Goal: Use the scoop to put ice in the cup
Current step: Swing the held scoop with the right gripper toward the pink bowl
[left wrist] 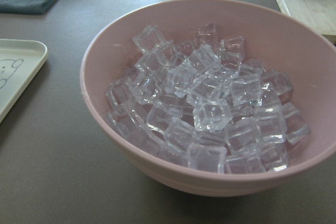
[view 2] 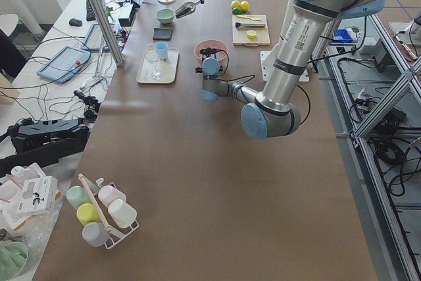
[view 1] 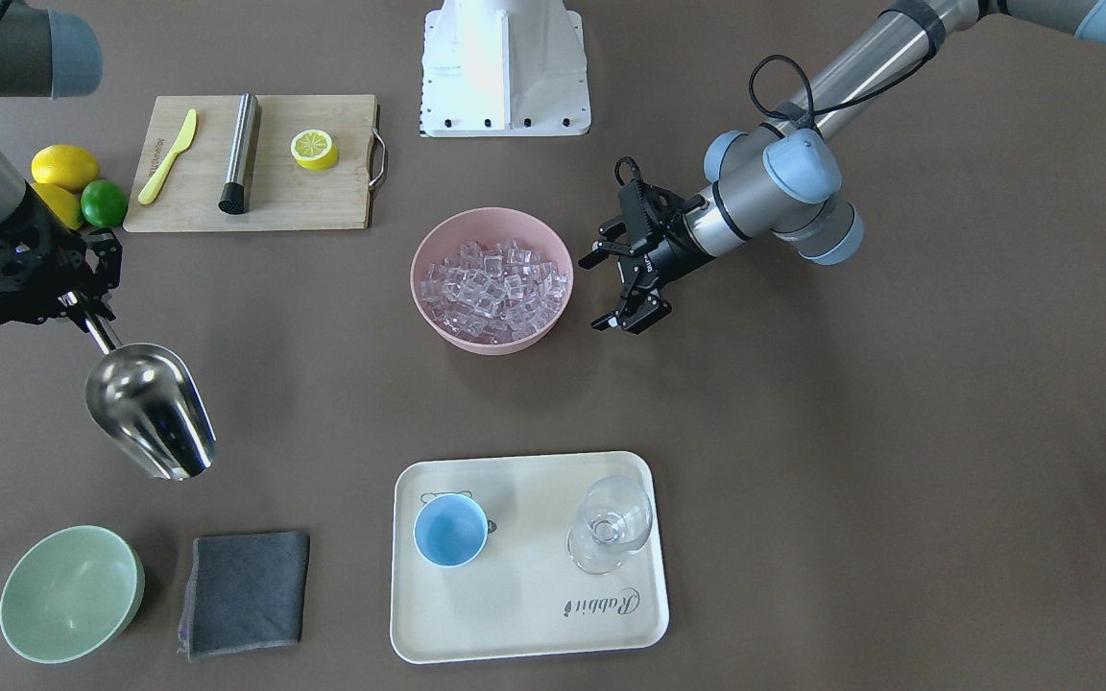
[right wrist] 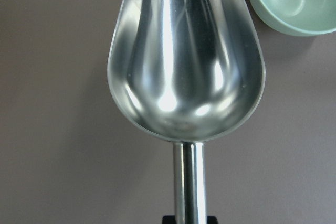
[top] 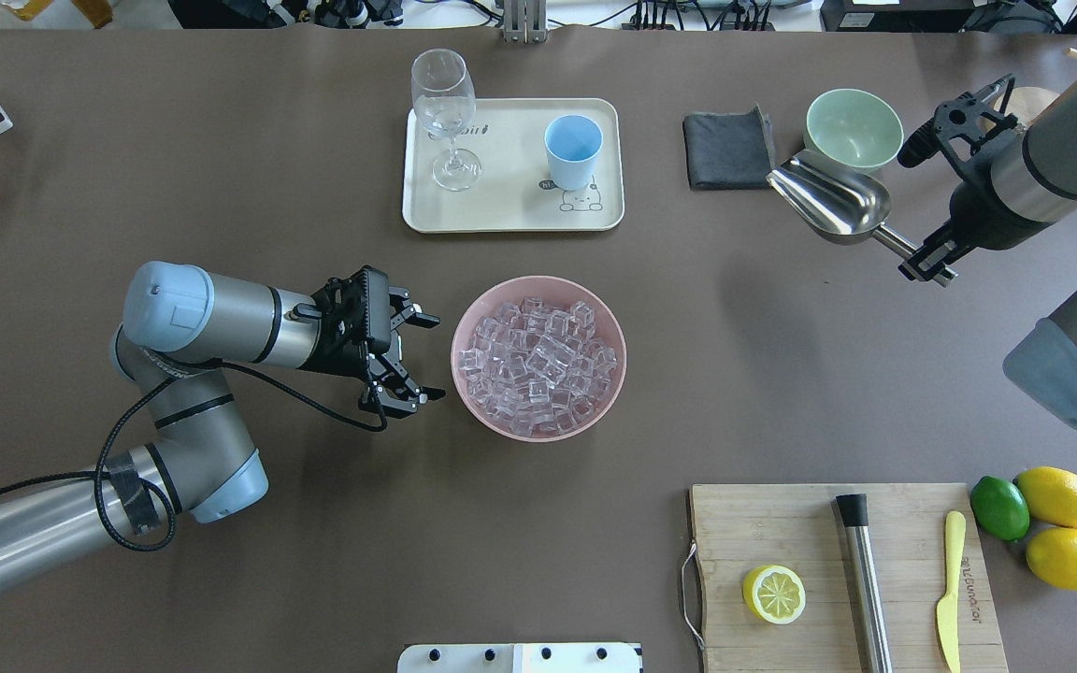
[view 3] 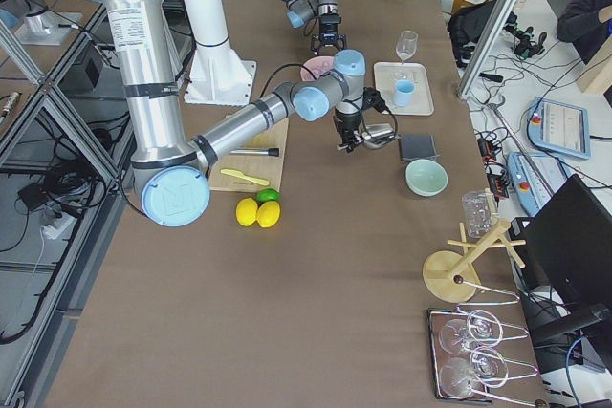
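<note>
The ice (top: 538,360) fills a pink bowl (top: 470,322) mid-table; it also shows close up, ice (left wrist: 205,108), in the left wrist view. My left gripper (top: 434,358) hangs open just beside that bowl, holding nothing. The light-blue cup (top: 573,150) stands empty on a cream tray (top: 501,207). My right gripper (top: 926,264) is shut on the thin handle of the steel scoop (top: 833,201), held above the table near the green bowl. The scoop's trough (right wrist: 186,56) is empty. In the front-facing view the scoop (view 1: 150,408) is far left of the ice (view 1: 495,288) and the cup (view 1: 450,531).
A wine glass (top: 445,117) shares the tray with the cup. A pale-green bowl (top: 854,128) and a grey cloth (top: 728,150) lie by the scoop. A cutting board (top: 782,533) carries a lemon half (top: 773,594), a steel cylinder (top: 866,584) and a yellow knife (top: 950,589); two lemons and a lime (top: 999,508) sit beside it.
</note>
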